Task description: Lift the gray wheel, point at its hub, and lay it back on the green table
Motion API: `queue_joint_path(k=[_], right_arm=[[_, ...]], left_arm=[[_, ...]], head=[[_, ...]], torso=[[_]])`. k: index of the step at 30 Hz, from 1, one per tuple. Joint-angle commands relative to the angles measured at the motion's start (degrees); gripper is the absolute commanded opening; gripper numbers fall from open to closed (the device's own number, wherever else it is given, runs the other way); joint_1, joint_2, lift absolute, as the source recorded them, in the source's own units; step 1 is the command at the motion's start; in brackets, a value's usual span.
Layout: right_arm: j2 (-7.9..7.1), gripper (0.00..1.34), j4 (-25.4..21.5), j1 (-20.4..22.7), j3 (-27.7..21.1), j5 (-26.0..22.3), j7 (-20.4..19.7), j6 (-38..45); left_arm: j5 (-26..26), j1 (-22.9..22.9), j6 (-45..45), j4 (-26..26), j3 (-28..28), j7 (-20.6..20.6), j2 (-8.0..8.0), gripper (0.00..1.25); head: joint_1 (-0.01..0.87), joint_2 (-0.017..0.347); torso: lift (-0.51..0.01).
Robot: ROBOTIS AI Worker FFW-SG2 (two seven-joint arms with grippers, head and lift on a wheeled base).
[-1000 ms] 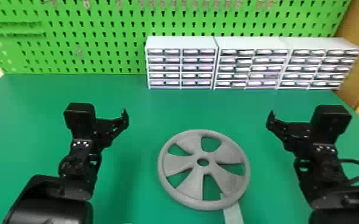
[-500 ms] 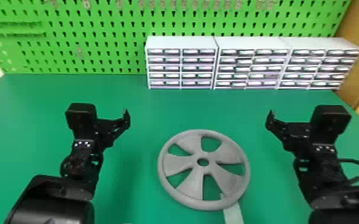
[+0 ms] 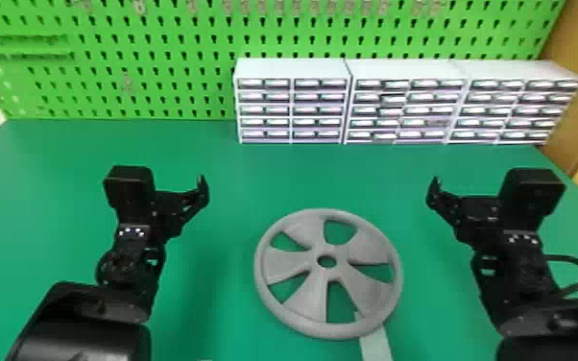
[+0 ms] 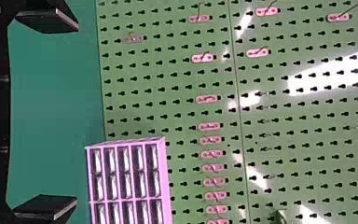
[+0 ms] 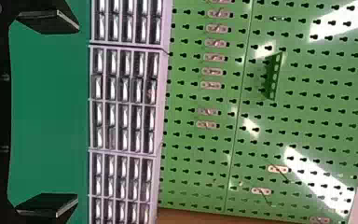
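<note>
Left and right jaws, both parted and empty. The gray wheel (image 3: 319, 288) lies flat on the bench (image 3: 225, 168), between the jaws and closer to the robot, its rim slightly nearer the right pair.

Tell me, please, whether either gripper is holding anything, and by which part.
Nothing is held: the left gripper and the right gripper both stand open and empty, and the gray wheel lies on the green table.
</note>
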Motion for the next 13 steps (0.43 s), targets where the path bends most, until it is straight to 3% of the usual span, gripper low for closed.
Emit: queue_joint_path(k=[1,13], right_arm=[[0.02,1.3,0.01,0.0,0.0,0.01,-0.01,-0.09],[0.11,1.3,0.01,0.27,-0.26,0.01,0.08,-0.79]], left_arm=[[0.0,0.0,-0.11,0.0,0.0,0.0,0.0,1.25],[0.0,0.09,-0.81,0.0,-0.08,0.0,0.0,1.25]], head=[[0.692,0.048],[0.692,0.048]], torso=[[-0.093],[-0.093]])
